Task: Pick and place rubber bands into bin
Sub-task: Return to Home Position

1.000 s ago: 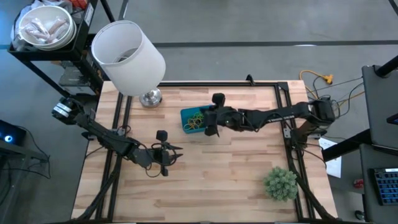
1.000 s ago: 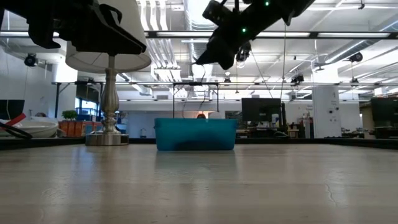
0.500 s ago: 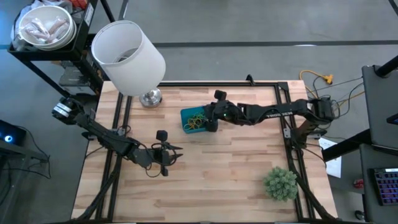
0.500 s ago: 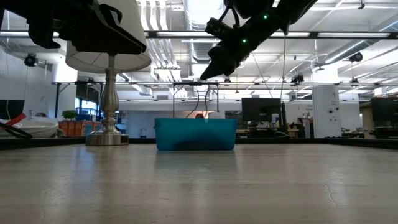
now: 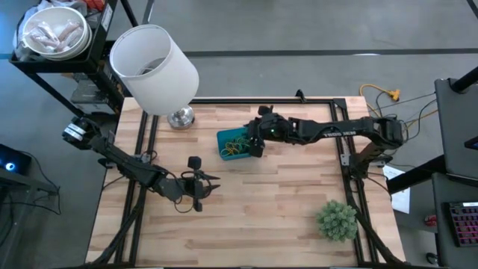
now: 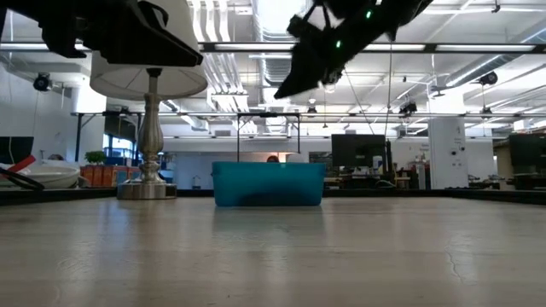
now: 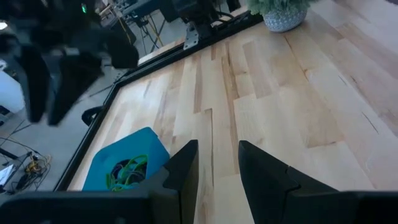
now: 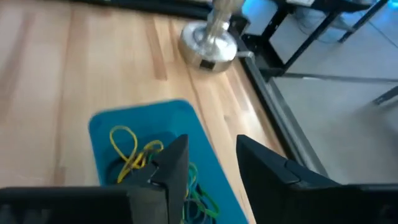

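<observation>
Rubber bands [image 5: 234, 144], thin green and yellow loops, in blue plastic bin [image 5: 223, 136].
Right gripper [image 5: 256, 147] is above the bin, jaws apart, empty; we judge collecting done.

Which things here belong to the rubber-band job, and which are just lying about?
Job: rubber bands, lying in the bin; right gripper, open, above the bin; left gripper, open, waiting apart.
Lying about: lamp; plant; bowl.

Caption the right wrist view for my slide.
Open right gripper above blue bin containing yellow and green rubber bands.
</observation>
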`<action>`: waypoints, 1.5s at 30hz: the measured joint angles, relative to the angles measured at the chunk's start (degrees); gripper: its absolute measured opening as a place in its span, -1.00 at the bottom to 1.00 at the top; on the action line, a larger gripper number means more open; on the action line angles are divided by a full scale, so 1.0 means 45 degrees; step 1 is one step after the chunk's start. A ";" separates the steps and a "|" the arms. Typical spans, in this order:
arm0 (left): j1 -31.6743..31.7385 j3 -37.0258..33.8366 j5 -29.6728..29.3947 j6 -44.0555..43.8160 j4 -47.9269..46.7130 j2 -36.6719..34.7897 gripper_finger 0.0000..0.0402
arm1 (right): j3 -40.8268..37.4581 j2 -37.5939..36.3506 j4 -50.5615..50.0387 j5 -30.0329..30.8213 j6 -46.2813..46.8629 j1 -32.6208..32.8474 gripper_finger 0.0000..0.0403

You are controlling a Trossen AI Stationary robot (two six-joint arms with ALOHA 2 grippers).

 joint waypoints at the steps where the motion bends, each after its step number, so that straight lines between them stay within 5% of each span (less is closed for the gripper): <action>1: 0.0003 0.0011 0.0002 -0.0002 0.0047 -0.0008 -0.51 | 0.0075 -0.0217 -0.0170 0.0005 0.0076 0.0133 -0.34; 8: 0.0134 0.0314 0.0391 0.1263 0.2132 0.0021 -0.51 | -0.0021 -0.2309 -0.1739 -0.0038 -0.0821 0.1636 -0.31; 13: 0.1588 0.0363 0.5236 0.3104 0.4625 0.0002 -0.51 | -0.0641 -0.4386 -0.2217 0.0003 -0.0761 0.2613 -0.35; 15: 0.2284 0.0442 0.6180 0.3207 0.4696 0.0045 -0.51 | -0.0969 -0.5217 -0.2255 0.0003 -0.0680 0.3001 -0.36; 25: 0.5065 -0.0145 0.6300 0.3003 0.4352 -0.0757 -0.51 | -0.3758 -0.8587 -0.1837 0.0016 -0.0307 0.4650 -0.40; 37: 0.5186 -0.3934 0.6119 0.2673 0.3709 -0.6585 -0.51 | -0.8183 -1.3350 0.1779 0.0041 -0.0800 0.4823 -0.41; 45: 0.5186 -0.5967 0.6057 0.2631 0.3649 -0.9554 -0.51 | -0.9496 -1.4792 0.1903 -0.0014 -0.0919 0.4857 -0.45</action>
